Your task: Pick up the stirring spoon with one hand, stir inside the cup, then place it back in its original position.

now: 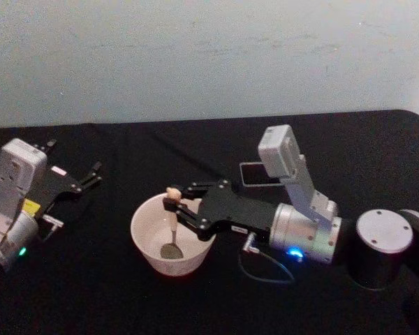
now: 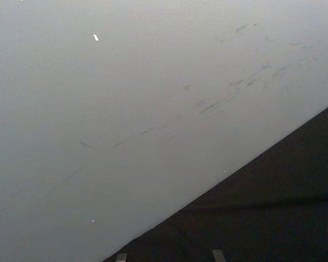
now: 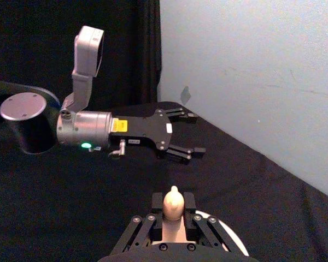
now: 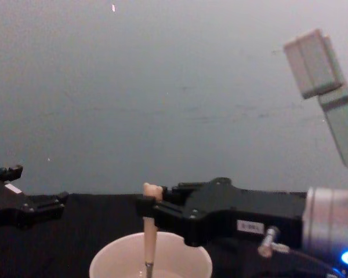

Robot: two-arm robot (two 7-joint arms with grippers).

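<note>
The right tool reaches in from 3 o'clock and is clamped on the pale handle of the stirring spoon, just under its rounded top. The spoon stands almost upright. Its long axis runs from the tool down into the cup, and its small metal bowl sits low inside, near the bottom, a little toward 6 o'clock of the cup's middle. The cup stands on the black worktop, directly under the fingertips of this tool. I judge that the stirring step is the one in hand. The way back matters after it: seen from the cup, the dark grey holder lies at about 2 o'clock, near, on the same side as the right arm. The wrist camera of this arm partly covers the holder, so its opening is probably facing up, but I cannot be sure. To return the spoon, the tool would need to lift it straight up, clear of the rim, then carry it toward 2 o'clock with the stem kept vertical. The left tool is parked at about 10 o'clock from the cup, well apart, with its fingers spread and nothing between them.
</note>
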